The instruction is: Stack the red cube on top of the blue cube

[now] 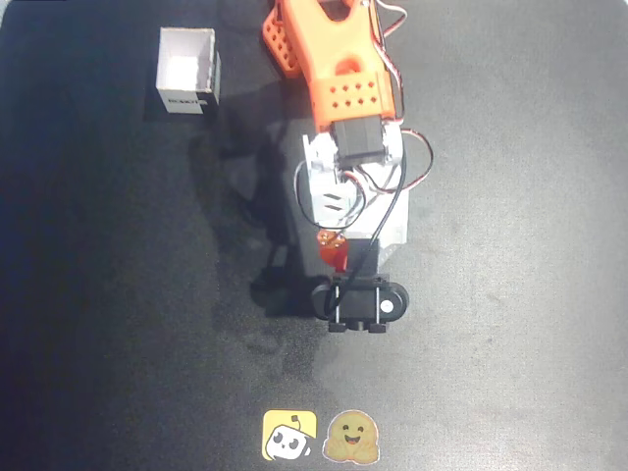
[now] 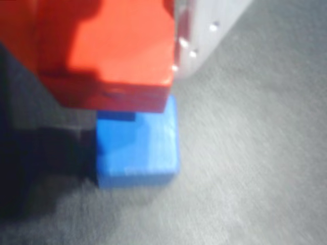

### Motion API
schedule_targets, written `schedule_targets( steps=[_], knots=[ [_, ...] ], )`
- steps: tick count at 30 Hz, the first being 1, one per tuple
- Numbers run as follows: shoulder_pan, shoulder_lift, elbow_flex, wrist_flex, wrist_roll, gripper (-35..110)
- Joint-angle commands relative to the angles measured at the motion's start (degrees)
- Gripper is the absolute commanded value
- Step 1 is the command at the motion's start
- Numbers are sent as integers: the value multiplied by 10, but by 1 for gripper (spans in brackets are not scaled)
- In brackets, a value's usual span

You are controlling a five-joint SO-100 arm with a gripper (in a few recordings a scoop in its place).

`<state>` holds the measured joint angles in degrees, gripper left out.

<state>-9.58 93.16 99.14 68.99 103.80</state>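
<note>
Red-orange matte cube [image 2: 120, 51] is carried clamped in the gripper [image 1: 334, 250], held just above the bright blue matte cube [image 2: 137, 150] near mid-table on the black tabletop [image 1: 510, 294], offset slightly, probably for alignment before release.

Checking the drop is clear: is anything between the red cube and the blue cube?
Nothing shows between them in the wrist view: the small matte red cube hangs over the small matte blue cube, overlapping its far edge; contact is unclear.
</note>
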Motion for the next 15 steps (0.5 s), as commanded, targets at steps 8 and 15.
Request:
schedule_targets(
  steps=[8,15],
  knots=[
    [-5,-29,-50,-5,-4,0],
    [-12,-62,-74,-8,0,0]
  ],
)
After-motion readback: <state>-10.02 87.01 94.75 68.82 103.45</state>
